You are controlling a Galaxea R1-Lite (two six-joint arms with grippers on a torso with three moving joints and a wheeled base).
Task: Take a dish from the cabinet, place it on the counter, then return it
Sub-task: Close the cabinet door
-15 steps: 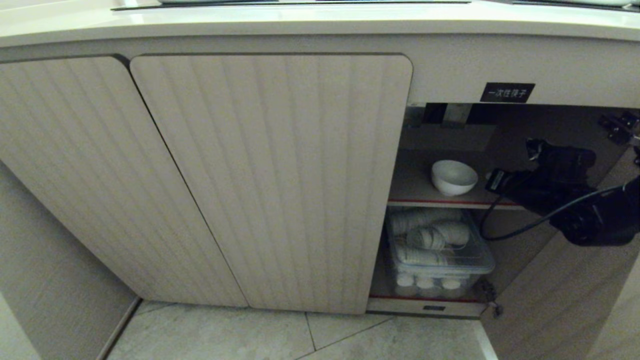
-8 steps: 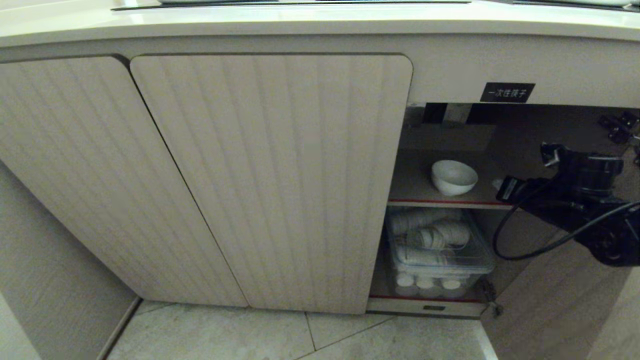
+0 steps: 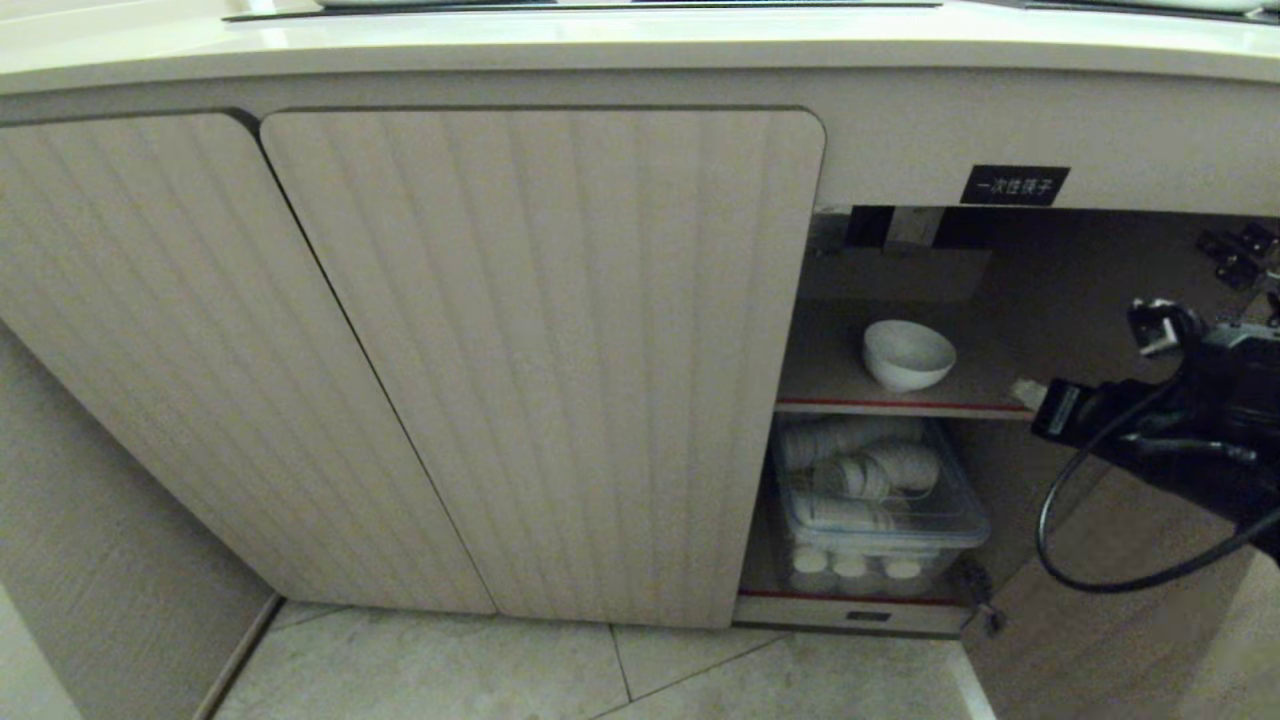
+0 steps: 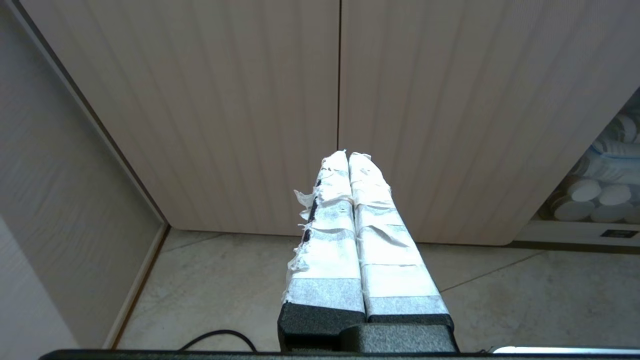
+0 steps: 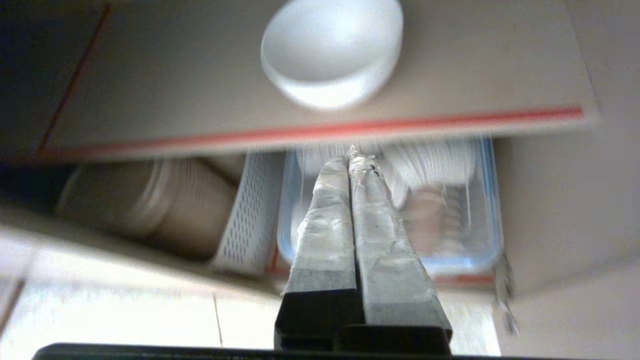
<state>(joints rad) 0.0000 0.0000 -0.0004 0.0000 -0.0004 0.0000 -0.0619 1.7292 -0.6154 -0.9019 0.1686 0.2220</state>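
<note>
The dish (image 3: pixel 908 355), a small plain white bowl, sits upright on the upper red-edged shelf (image 3: pixel 840 385) inside the open right bay of the cabinet (image 3: pixel 540 350). In the right wrist view the dish (image 5: pixel 332 50) lies beyond and above my right gripper (image 5: pixel 350 152), which is shut and empty, just outside the shelf's front edge. From the head, that gripper (image 3: pixel 1022 390) is right of the dish and apart from it. The counter (image 3: pixel 600 40) runs along the top. My left gripper (image 4: pixel 347 154) is shut and empty, parked facing the closed doors.
A clear plastic bin (image 3: pixel 880 500) of stacked white cups fills the lower shelf, with a white perforated basket (image 5: pixel 252 210) beside it. A black label (image 3: pixel 1014 185) sits above the opening. The open door (image 3: pixel 1120 600) stands at the right. Tiled floor (image 3: pixel 620 670) lies below.
My right arm has drawn back to the right and a little higher, away from the shelf opening. The dish has stayed where it was on the shelf.
</note>
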